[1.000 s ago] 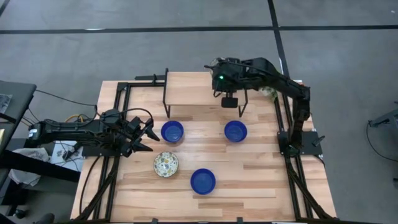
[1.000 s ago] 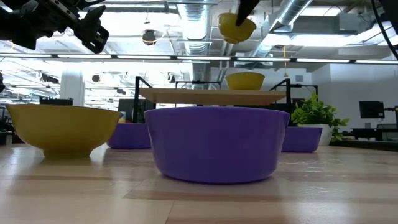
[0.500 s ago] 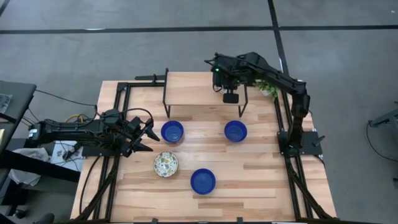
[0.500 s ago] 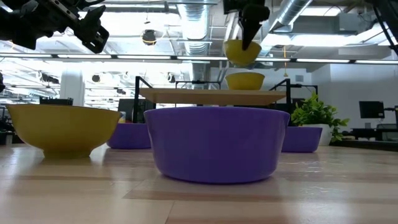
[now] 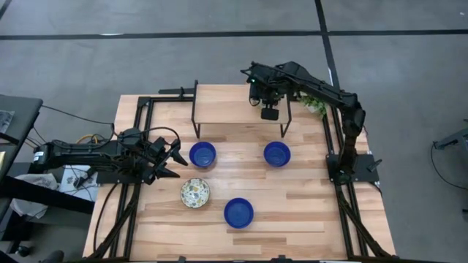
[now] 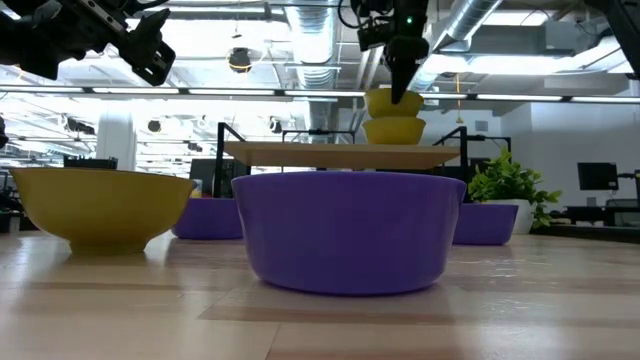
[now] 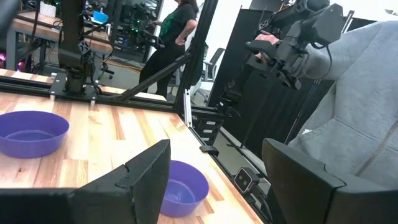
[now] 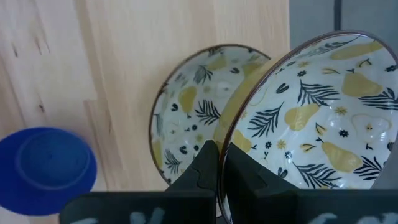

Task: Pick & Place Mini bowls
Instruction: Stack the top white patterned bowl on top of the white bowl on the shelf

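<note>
My right gripper (image 5: 269, 102) is over the raised wooden shelf (image 5: 227, 108) at the table's far side, shut on a white patterned mini bowl (image 8: 323, 124). In the low view this bowl (image 6: 392, 100) sits directly over a second patterned bowl (image 6: 393, 131) that stands on the shelf. A third patterned bowl (image 5: 195, 193) and three blue bowls (image 5: 202, 154) (image 5: 277, 154) (image 5: 239, 212) stand on their bases on the table. My left gripper (image 5: 174, 155) hovers open at the table's left side, next to the left blue bowl. My right gripper pinches the held bowl's rim (image 8: 225, 146), one finger (image 8: 202, 168) outside the wall and one (image 8: 244, 174) inside. The fingers come from above, pointing down. The bowl hangs tilted below them, down on or just above the shelf bowl (image 8: 193, 124); I cannot tell whether they touch.
The shelf stands on thin black legs (image 5: 284, 124) above the far half of the table. A small green plant (image 5: 316, 106) sits by the far right corner. A person in a grey sleeve (image 7: 354, 112) is beyond the table's edge.
My right gripper has come down toward the shelf and shifted slightly toward the far edge, carrying the patterned bowl. The bowl has dropped from well above the shelf bowl to directly on top of it. The gripper stays shut.
</note>
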